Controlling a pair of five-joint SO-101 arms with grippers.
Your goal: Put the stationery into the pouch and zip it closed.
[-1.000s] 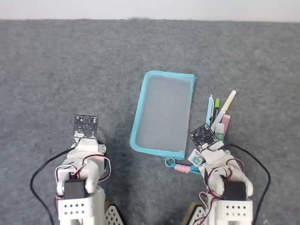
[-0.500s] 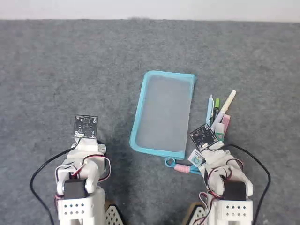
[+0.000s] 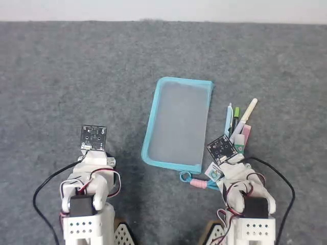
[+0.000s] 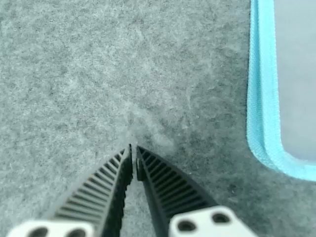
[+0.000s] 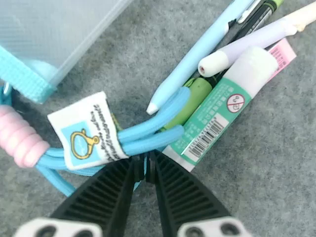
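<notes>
Nothing has moved. Left gripper (image 4: 133,150) closed beside pouch (image 4: 259,98); right gripper (image 5: 146,165) closed, tips at blue cord (image 5: 153,131), pens (image 5: 197,54) just beyond.

One pouch (image 3: 179,122) lies on the single grey worktop (image 3: 76,76). The stationery includes three pens for certain: one light blue pen (image 5: 197,59), one lilac pen (image 5: 256,42) with a white cap, and one black pen (image 5: 249,22) with a green tip. Whether the green barrel (image 5: 195,96) belongs to the black pen or is a fourth cannot be told. There is one white tube (image 5: 222,111) with a green label and one pink-labelled piece (image 5: 284,54). One blue cord (image 5: 153,131), doubled over, carries one white tag (image 5: 86,131) and one pink ribbed bead (image 5: 19,138). There are two arms, each with one end effector, making two in all: the left end effector (image 4: 133,148) and the right end effector (image 5: 145,158), with two fingers apiece.
</notes>
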